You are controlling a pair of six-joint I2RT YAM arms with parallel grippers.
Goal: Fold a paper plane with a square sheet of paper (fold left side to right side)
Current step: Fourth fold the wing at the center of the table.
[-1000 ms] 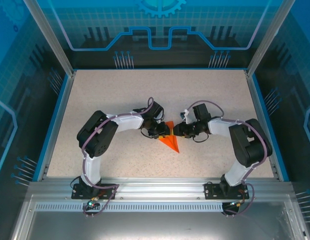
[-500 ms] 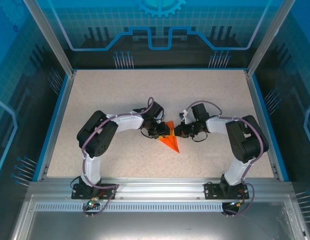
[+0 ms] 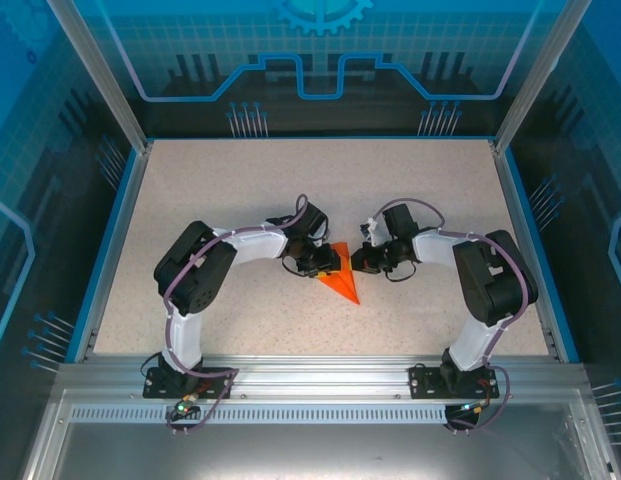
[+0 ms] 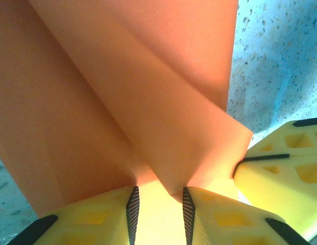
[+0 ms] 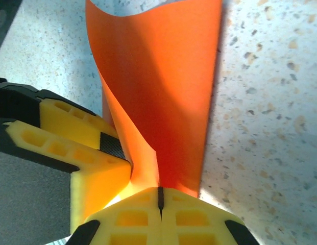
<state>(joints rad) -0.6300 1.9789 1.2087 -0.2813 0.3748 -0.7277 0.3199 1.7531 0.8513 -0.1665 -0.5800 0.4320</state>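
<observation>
Where the L arm [image 3: 240,245] bends in from its base at the near-left of the table [image 3: 240,180], the left gripper [image 3: 328,263] sits at the L side of the paper plane [image 3: 342,285], by its wide end. On that side's wrist cam, the left gripper [image 4: 158,204] has its two yellow fingers [image 4: 92,222] part-way apart, w/ dark ribbed pads facing each other across a gap. A folded ridge of the paper plane [image 4: 122,102] runs down into that gap, one flap spreading off to each side. Can't tell if the pads actually squeeze the ridge or just straddle it.

From above, the paper is bright orange and a narrow dart shape lying mid-table. Its point aims twd the near edge and its wide end sits btwn the two grippers.

At the wide end's R corner is the right gripper [image 3: 353,262]. On its own cam, the right gripper [image 5: 159,196] has its fingers pressed tight together, w/ a thin dark seam btwn them. The near edge of the paper plane [image 5: 168,76] meets the tips right at that seam. Whether a sliver is caught there, can't tell. The L layer of the sheet curls, and a finger [image 5: 71,148] of the left gripper touches it just beside the seam. The R arm [image 3: 460,250] bends back to its base at near-right.
</observation>
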